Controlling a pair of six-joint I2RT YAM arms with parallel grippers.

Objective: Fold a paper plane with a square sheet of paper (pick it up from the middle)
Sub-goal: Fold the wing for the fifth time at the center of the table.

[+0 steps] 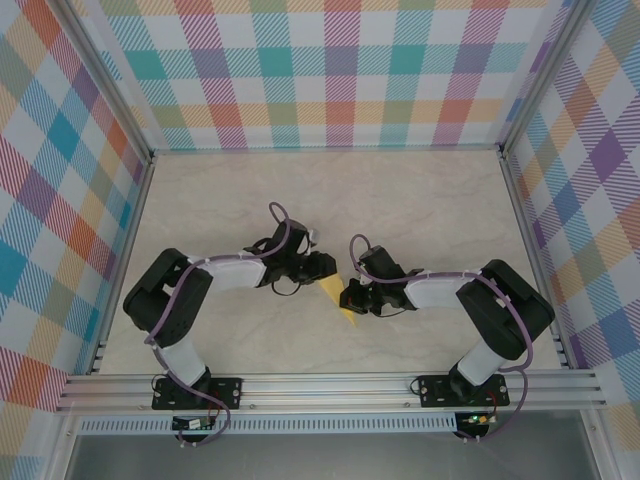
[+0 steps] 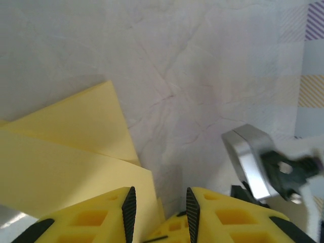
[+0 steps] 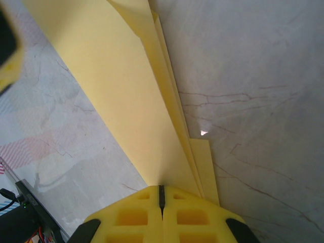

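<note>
Right gripper [image 3: 162,190] clamped on the folded yellow paper [image 3: 131,91]
Right wrist view: its fingers meet with no gap, pinching the paper's narrow end (layered edges show beside them) over the pale table [image 3: 263,101]. Left wrist view: the left gripper [image 2: 158,202] stands partly open, gripping nothing, with the paper's edge just beside its left finger. Top view: the paper lies mid-table, between the two grippers.
</note>
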